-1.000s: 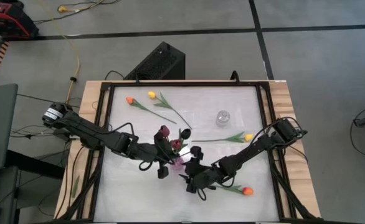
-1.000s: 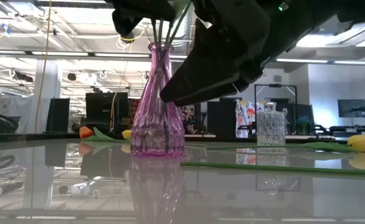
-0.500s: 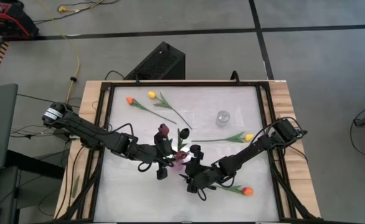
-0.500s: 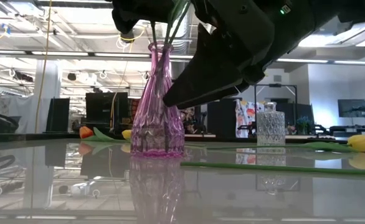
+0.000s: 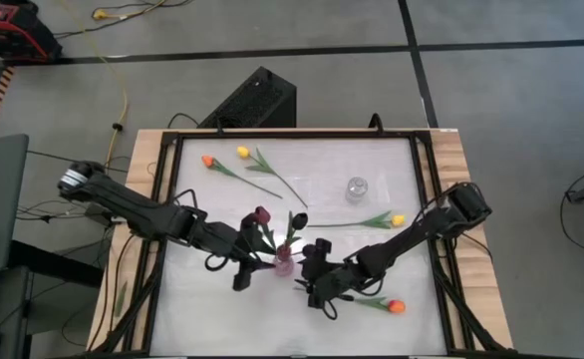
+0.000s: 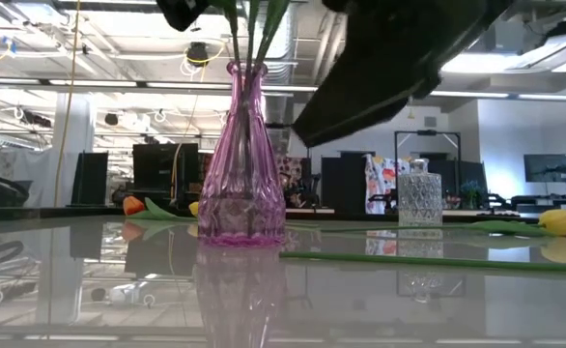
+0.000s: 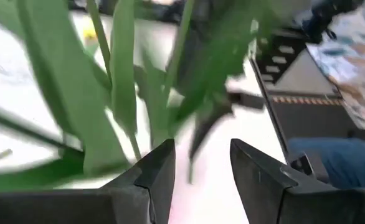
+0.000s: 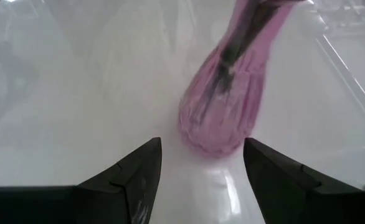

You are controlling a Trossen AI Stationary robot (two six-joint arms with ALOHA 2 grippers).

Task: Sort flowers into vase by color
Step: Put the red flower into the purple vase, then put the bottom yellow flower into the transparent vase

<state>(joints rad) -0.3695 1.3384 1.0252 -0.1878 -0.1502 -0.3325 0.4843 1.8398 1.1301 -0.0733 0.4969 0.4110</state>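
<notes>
Our robotics lab: open office hall with monitors (image 6: pixel 546 168), ceiling pipes, framed test table (image 5: pixel 372 299), floor cables (image 5: pixel 123 95).

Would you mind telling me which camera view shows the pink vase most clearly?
The low view: the pink vase stands there in full profile, neck to base, with green stems in its mouth. The right wrist view shows its ribbed body from above, past the open right gripper. The high view shows only a small pink patch. The left wrist view shows leaves, no vase.

Black box (image 5: pixel 255 100) beyond the table's far edge, yellow cable (image 5: pixel 125 95) and red device (image 5: pixel 11 28) on the floor.
</notes>
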